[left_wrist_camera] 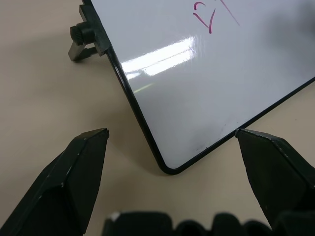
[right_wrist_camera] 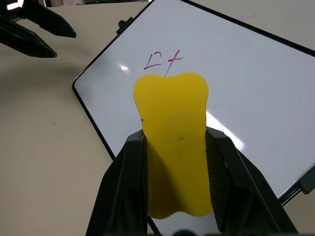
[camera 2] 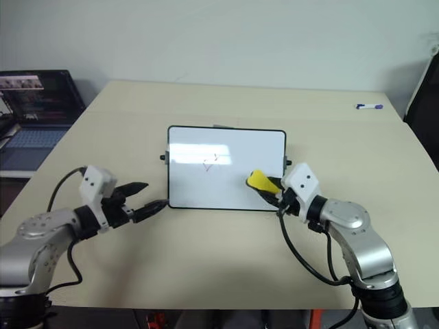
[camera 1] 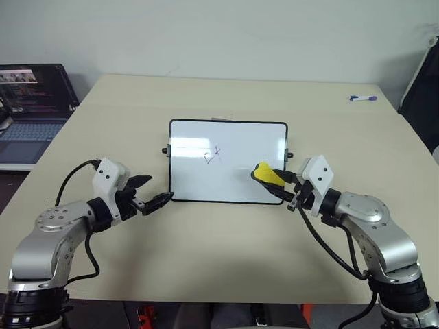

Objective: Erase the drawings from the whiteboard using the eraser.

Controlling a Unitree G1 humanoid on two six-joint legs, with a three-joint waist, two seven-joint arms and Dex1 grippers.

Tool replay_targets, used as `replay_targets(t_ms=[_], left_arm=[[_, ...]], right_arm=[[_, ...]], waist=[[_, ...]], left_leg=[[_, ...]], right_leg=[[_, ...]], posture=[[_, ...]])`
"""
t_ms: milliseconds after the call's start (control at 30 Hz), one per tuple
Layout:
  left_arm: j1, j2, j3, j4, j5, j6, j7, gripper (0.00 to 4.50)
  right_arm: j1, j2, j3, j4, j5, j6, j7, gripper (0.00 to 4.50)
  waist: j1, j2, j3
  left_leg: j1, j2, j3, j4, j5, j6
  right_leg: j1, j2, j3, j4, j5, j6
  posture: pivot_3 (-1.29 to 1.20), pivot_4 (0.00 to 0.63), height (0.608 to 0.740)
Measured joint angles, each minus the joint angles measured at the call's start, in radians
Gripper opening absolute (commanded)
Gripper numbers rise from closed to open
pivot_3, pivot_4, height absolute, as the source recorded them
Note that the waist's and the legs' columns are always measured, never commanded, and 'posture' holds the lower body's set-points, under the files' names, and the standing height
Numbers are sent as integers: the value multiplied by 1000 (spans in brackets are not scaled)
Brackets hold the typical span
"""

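1. The whiteboard [camera 1: 228, 162] stands tilted in the middle of the table [camera 1: 206, 260], in front of the robot.
2. The drawings [camera 1: 213, 156] are two little pen marks near the middle of the board. One looks reddish. Both are not rubbed out yet.
3. The eraser [right_wrist_camera: 173, 152] is a yellow block. The right gripper [camera 1: 289, 195] squeezes it tight between its two black fingers [right_wrist_camera: 123, 191].
4. The eraser hangs over the near right corner of the board. I cannot tell if it touches the board there. It is well apart from the marks.
5. The left gripper [camera 1: 152, 192] holds nothing. Its fingers [left_wrist_camera: 78, 172] are spread wide, one on each side of the near left corner of the board. They do not touch the board.
6. I think the step now is getting ready to wipe. The eraser is picked up, but no wiping is done.
7. Next, the right arm should bring the eraser across to the marks, put its soft side flat on the board, and rub back and forth.
8. The left gripper may need to hold the corner so the board does not slide.
9. A laptop [camera 1: 31, 110] and a marker pen [camera 1: 362, 98] sit far off. They are not needed.
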Motion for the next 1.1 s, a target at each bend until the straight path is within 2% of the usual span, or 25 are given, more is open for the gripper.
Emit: replay_targets(t_ms=[133, 633, 733, 900, 1100], left_arm=[[1, -1, 0, -28, -12, 23, 30, 4500], [-1, -8, -1, -62, -16, 41, 65, 4500], [-5, 8, -12, -59, -8, 39, 56, 4500], [-38, 59, -49, -5, 23, 31, 13, 4500], [-86, 84, -94, 50, 55, 6, -34, 4500]], right_arm=[[25, 36, 42, 39, -13, -43, -34, 1213], [8, 32, 87, 64, -33, -86, -54, 1213], [-35, 35, 114, 90, -67, -101, -69, 1213], [-212, 75, 204, 217, -196, -183, -120, 1212], [-413, 174, 342, 476, -368, -295, -180, 1203]], waist=[[0, 0, 0], [0, 0, 0], [-1, 0, 0], [-5, 0, 0], [-11, 0, 0]], left_leg=[[0, 0, 0, 0, 0, 0], [0, 0, 0, 0, 0, 0], [0, 0, 0, 0, 0, 0], [0, 0, 0, 0, 0, 0], [-2, -1, 1, -1, -1, -1]], right_leg=[[0, 0, 0, 0, 0, 0], [0, 0, 0, 0, 0, 0], [0, 0, 0, 0, 0, 0], [-1, 0, 0, 1, 0, -2], [-3, 0, 0, 0, 1, -4]], posture=[[0, 150, 740], [0, 150, 740], [0, 150, 740], [0, 150, 740], [0, 150, 740]])
